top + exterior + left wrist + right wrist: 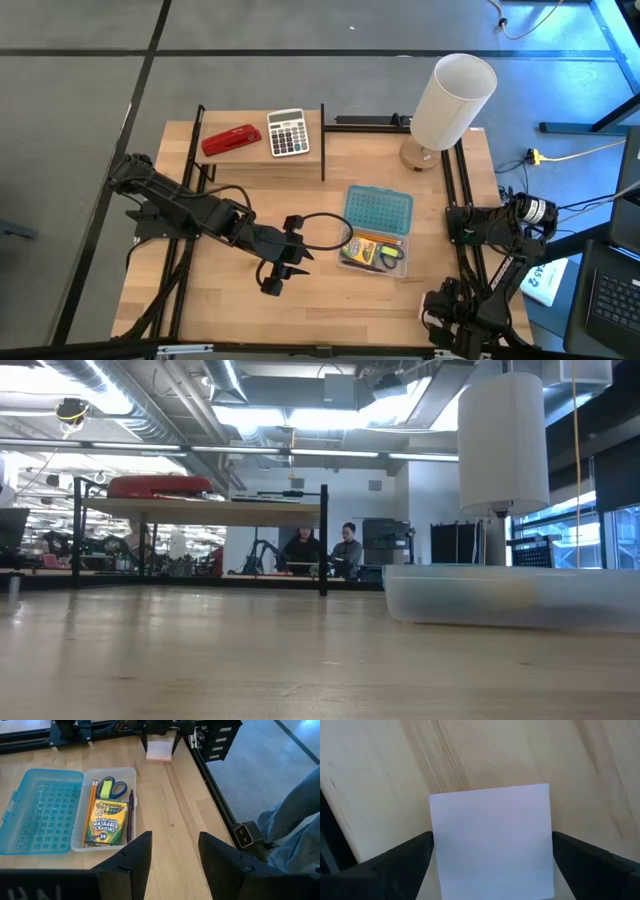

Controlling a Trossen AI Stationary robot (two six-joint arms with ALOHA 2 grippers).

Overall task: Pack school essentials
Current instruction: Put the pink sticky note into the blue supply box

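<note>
**Note pad not yet packed; right pincer wide open over it**

The open box (372, 252) lies on the tabletop (240, 300) towards the right side, its blue lid (378, 211) folded back flat. Inside, the left wrist view shows the crayons (106, 822), the pencils (90, 810), the scissors (112, 787) and the pen (130, 815) side by side. I see a small yellow piece by the scissors.

The note pad (492, 840) lies flat on the bare wood near the right arm's base, apart from the box. The right pincer (492, 862) is directly over it, jaws spread wide, one on each side of the pad, gripping nothing.

The left pincer (172, 855) hovers over the middle of the tabletop, facing the box, jaws partly apart and empty.

The stapler (231, 139) and calculator (288, 131) sit on the raised shelf at the back.

Risks, as I judge them:
- The pad is thin and flat; jaws closing too high would slide over it or only nudge it along the wood.
- A grip on one edge could fan or bend the sheets.
- The box is already well filled; a pad set on the crayons might stop the lid closing.
- The left arm stands close to the box and could obstruct the right arm's approach.
</note>
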